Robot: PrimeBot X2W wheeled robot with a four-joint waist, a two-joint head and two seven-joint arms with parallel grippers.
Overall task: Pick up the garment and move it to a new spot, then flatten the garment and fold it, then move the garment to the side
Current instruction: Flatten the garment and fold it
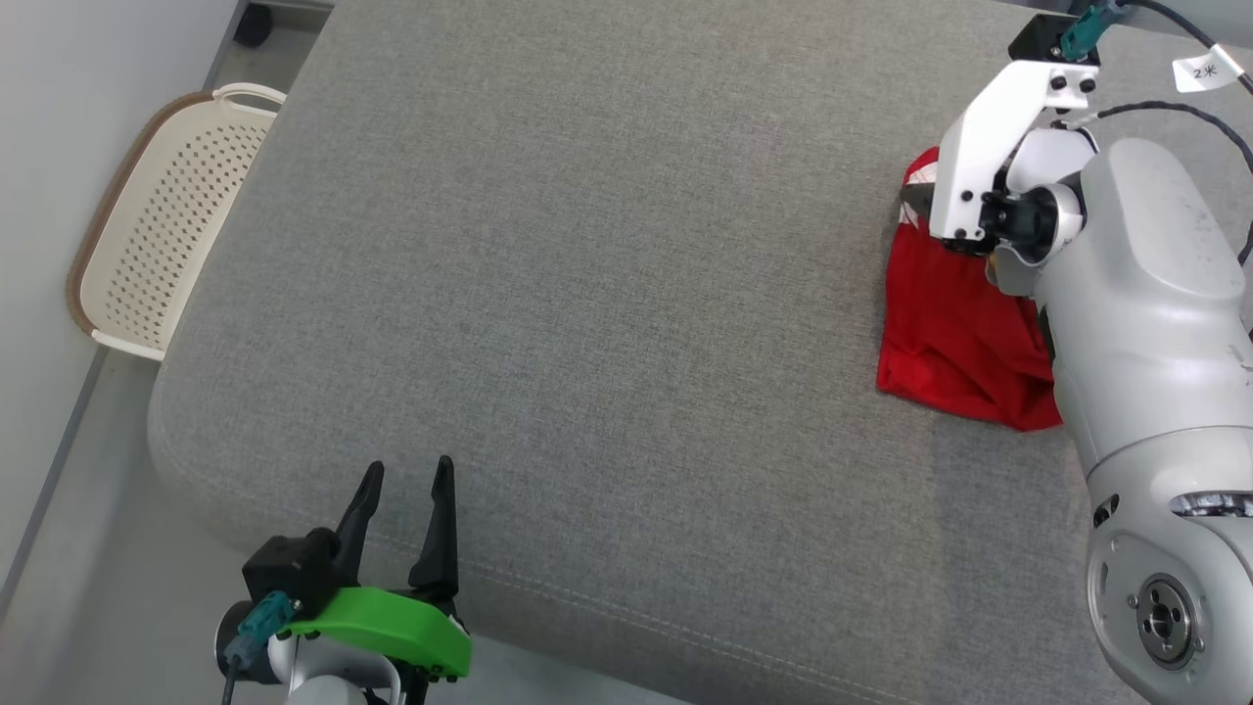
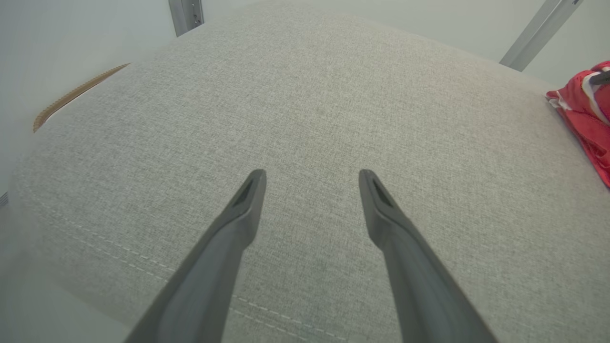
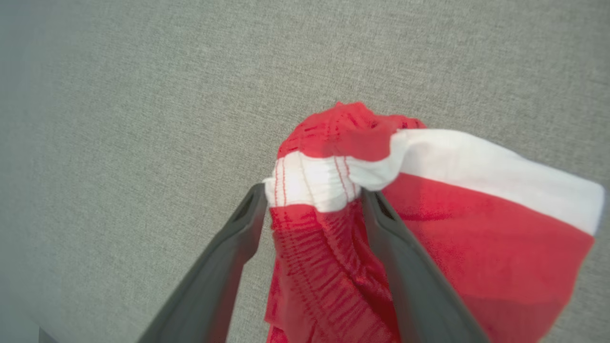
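Observation:
The garment [image 1: 954, 323] is red with white bands, bunched at the right side of the grey cushion [image 1: 587, 294]. My right gripper [image 3: 312, 195] stands over its far end with jaws spread wide, and the gathered red and white waistband sits between the fingers. In the head view, the white wrist bracket hides most of that gripper. My left gripper [image 1: 408, 468] hovers open at the cushion's near left edge, far from the cloth. The left wrist view shows the left gripper [image 2: 312, 178] with nothing between its fingers and the garment [image 2: 584, 109] at the far right.
A cream perforated basket [image 1: 166, 215] leans beside the cushion's left edge, against the wall. My right arm's pale forearm [image 1: 1145, 294] covers the garment's right part. Cables [image 1: 1204, 117] trail above it. Bare grey cushion spreads between the two grippers.

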